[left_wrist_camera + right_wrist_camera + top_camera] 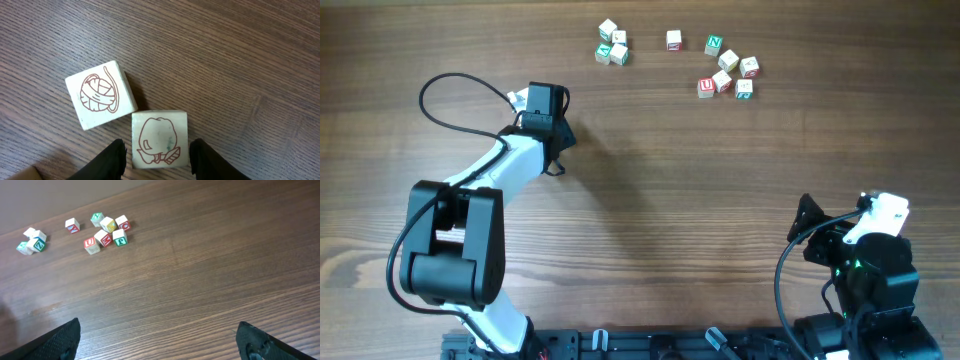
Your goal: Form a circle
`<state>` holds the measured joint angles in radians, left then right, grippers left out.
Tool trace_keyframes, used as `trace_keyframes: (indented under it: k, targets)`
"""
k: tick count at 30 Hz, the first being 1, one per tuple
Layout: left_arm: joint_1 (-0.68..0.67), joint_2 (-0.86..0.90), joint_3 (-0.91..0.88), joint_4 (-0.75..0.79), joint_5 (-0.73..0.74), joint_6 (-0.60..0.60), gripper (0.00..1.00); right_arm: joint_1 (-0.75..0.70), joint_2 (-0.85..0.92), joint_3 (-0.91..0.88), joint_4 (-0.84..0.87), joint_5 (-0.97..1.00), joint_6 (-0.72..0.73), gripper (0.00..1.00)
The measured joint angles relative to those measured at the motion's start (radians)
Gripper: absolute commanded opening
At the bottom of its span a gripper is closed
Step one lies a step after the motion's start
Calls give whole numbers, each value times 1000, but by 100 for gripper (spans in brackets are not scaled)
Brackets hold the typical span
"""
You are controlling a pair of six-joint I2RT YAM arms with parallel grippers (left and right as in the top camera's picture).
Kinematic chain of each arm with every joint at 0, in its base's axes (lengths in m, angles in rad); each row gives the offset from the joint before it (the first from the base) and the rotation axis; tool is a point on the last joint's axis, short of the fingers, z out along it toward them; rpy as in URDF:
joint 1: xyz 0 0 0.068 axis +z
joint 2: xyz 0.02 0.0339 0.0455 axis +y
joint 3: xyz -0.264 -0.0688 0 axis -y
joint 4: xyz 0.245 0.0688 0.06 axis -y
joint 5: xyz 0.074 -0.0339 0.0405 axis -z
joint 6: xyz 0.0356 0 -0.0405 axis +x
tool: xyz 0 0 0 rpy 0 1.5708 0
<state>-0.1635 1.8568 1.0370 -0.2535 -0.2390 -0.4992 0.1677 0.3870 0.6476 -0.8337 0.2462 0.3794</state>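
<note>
Currently: circle (611, 44), tight cube clump, far left-centre on desk (720, 200); unfinished. Left claw (157, 147) parted around apple cube (160, 137), beside yarn cube (100, 100). Right claw (157, 330) spread, empty. Seven loose cubes (728, 62) far right.

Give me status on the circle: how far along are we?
Done: little. Only a tight clump of four blocks sits at the far edge, no ring. In hand: the left jaws straddle the apple block, open, not gripping; the yarn block lies beside it. Left: a lone block and the loose group sit apart; the right jaws idle wide open.
</note>
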Motion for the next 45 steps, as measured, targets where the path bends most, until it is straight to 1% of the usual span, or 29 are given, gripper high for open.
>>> trace_keyframes:
  k: [2, 6, 12, 16, 19, 22, 23, 25, 26, 27, 30, 33, 37, 42, 44, 45]
  targets:
    - [0, 0, 0, 0, 0, 0, 52, 0, 0, 0, 0, 0, 0, 100]
    - [0, 0, 0, 0, 0, -3, 58, 0, 0, 0, 0, 0, 0, 100]
    - [0, -6, 0, -2, 0, -4, 58, 0, 0, 0, 0, 0, 0, 100]
    - [0, -79, 0, -23, 11, -4, 59, 0, 0, 0, 0, 0, 0, 100]
    - [0, -165, 0, -21, 16, -3, 59, 0, 0, 0, 0, 0, 0, 100]
    - [0, -193, 0, 34, 19, -3, 66, 0, 0, 0, 0, 0, 0, 100]
    - [0, -192, 0, 62, 20, -3, 70, 0, 0, 0, 0, 0, 0, 100]
    - [0, -190, -1, 120, 20, -6, 91, 0, 0, 0, 0, 0, 0, 100]
    - [0, -188, -1, 143, 20, -2, 98, 0, 0, 0, 0, 0, 0, 100]
    - [0, -187, -1, 163, 20, -4, 100, 0, 0, 0, 0, 0, 0, 100]
    - [0, -186, -1, 196, 27, -11, 100, 0, 0, 0, 0, 0, 0, 100]
    - [0, -185, -1, 190, 39, -11, 100, 0, 0, 0, 0, 0, 0, 100]
    - [0, -185, -1, 141, 99, -11, 100, 0, 0, 0, 0, 0, 0, 100]
    - [0, -184, -1, 165, 133, -11, 100, 0, 0, 0, 0, 0, 0, 100]
    - [0, -184, 0, 142, 134, -11, 100, 0, 0, 0, 0, 0, 0, 100]
    - [0, -184, 7, 104, 134, -11, 100, 0, 0, 0, 0, 0, 0, 100]
